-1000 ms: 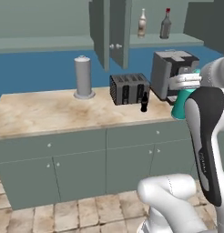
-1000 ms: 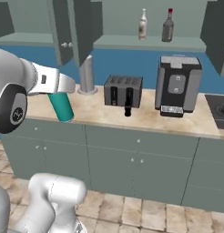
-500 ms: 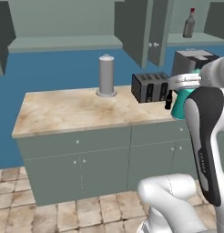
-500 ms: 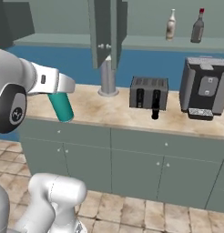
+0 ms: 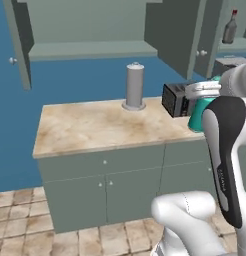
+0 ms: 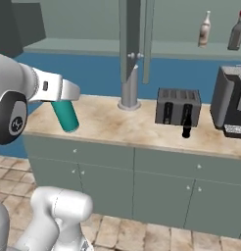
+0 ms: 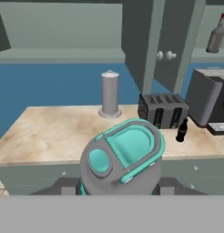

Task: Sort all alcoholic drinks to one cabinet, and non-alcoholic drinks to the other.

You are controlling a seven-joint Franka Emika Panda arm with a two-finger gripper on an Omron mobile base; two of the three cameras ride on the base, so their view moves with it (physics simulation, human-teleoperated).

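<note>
My gripper (image 7: pixel 117 187) is shut on the teal flask (image 7: pixel 122 157), whose grey and teal cap faces the hand camera. The flask (image 6: pixel 65 116) hangs tilted in the air off the counter's left front, and it also peeks out beside my forearm as the flask (image 5: pixel 196 119). The small black bottle (image 6: pixel 187 126) stands on the counter in front of the toaster (image 6: pixel 177 106). On the right cabinet's shelf stand the pale cream bottle (image 6: pixel 204 28) and the dark grey red-capped bottle (image 6: pixel 236 31). The left cabinet's shelf (image 5: pixel 90 49) is bare.
A grey cylinder on a round base (image 5: pixel 135 86) stands at the back of the marble counter (image 5: pixel 90 127). A dark coffee machine (image 6: pixel 232 108) sits to the right of the toaster. Open cabinet doors (image 6: pixel 134 34) hang between the two cabinets, and another door (image 5: pixel 17 45) stands open at the far left.
The whole scene has slid to the right in both base views, so the base has driven left. The flask stays in the gripper, unchanged against the arm.
</note>
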